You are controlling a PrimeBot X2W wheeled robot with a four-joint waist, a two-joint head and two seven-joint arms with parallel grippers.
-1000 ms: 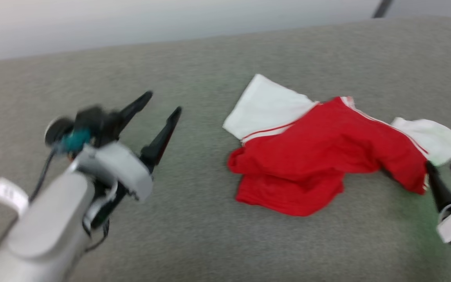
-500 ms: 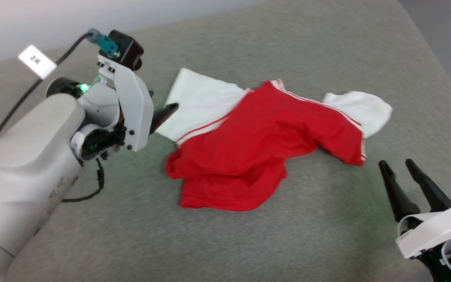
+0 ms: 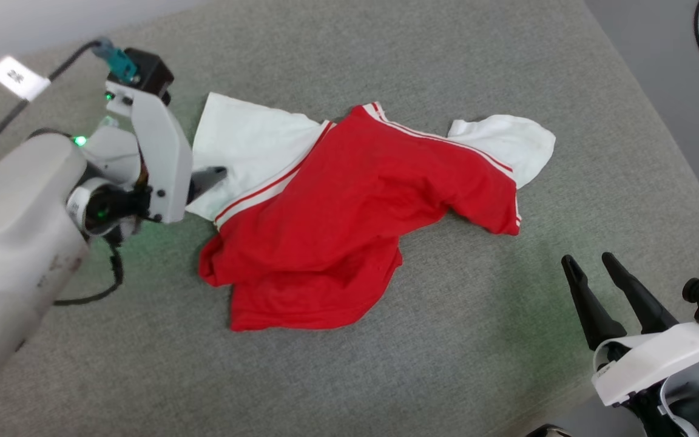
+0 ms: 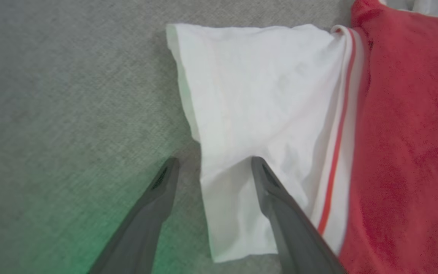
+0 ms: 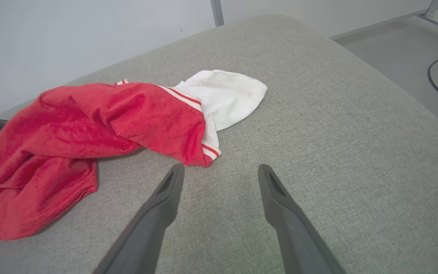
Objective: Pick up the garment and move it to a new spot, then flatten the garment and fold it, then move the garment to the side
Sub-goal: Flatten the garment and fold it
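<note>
**A:** Where is the garment (image 3: 325, 224)?

**B:** It's crumpled near the middle of the grey fabric surface (image 3: 446, 364), with the red body bunched and folded over itself. One white sleeve (image 3: 246, 145) lies spread flat at the robot's left. The other sleeve (image 3: 507, 142) is rumpled at the far right.

**A:** And the left gripper (image 4: 214, 160)?

**B:** It's down at the flat sleeve, fingers spread wide and clamping nothing. In the left wrist view one finger (image 4: 146, 217) lies over bare grey fabric and the other over the white cloth. So the sleeve's outer edge runs between them. I can't tell whether the tips touch the cloth.

**A:** Any trim showing?

**B:** Yes, a red-and-white band (image 4: 337, 144) runs where that sleeve meets the red body, just beside the inner finger. A green glow (image 4: 108, 236) tints the grey fabric by the outer finger.

**A:** The right gripper (image 3: 589, 261)?

**B:** It's at the near right corner of the surface, clear of the garment, fingers apart and empty. In its own wrist view they point toward a red hem corner (image 5: 188, 148) with a striped edge. That corner lies just ahead of the tips, apart from them.
</note>
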